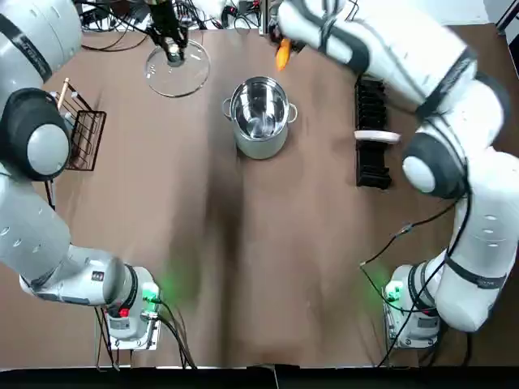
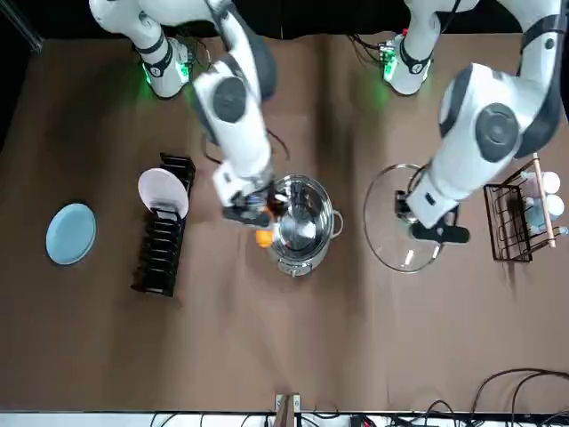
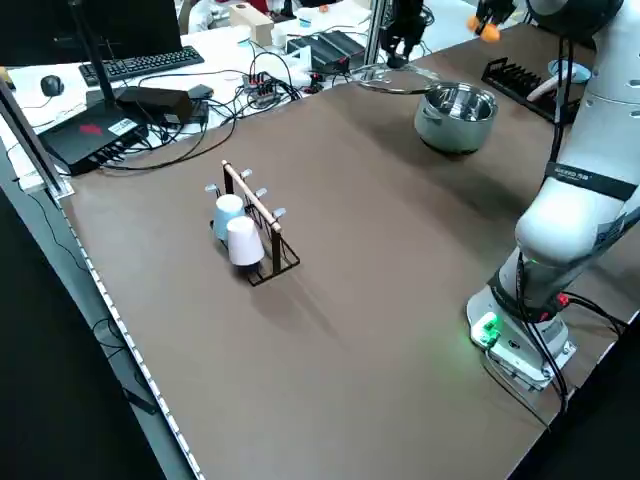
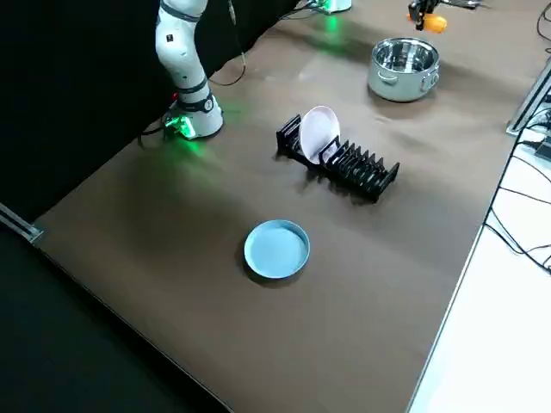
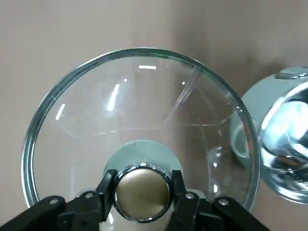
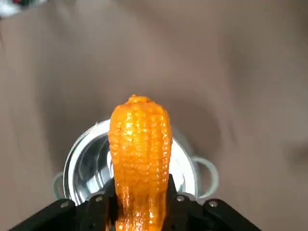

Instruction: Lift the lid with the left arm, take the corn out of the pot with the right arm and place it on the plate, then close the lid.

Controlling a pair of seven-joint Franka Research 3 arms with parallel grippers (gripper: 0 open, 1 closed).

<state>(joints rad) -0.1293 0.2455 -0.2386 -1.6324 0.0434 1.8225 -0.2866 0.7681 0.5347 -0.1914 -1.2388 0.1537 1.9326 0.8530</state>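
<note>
Gleaming steel pot (image 1: 261, 144), knobbly orange corn (image 6: 139, 149)

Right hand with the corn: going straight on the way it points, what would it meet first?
Likely the open pot: in the right wrist view the corn in the right hand points at its rim. The top view shows the corn beside the pot, so it may meet the table instead.

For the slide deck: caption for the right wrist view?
Right gripper grips the corn in the air, open pot below.
</note>
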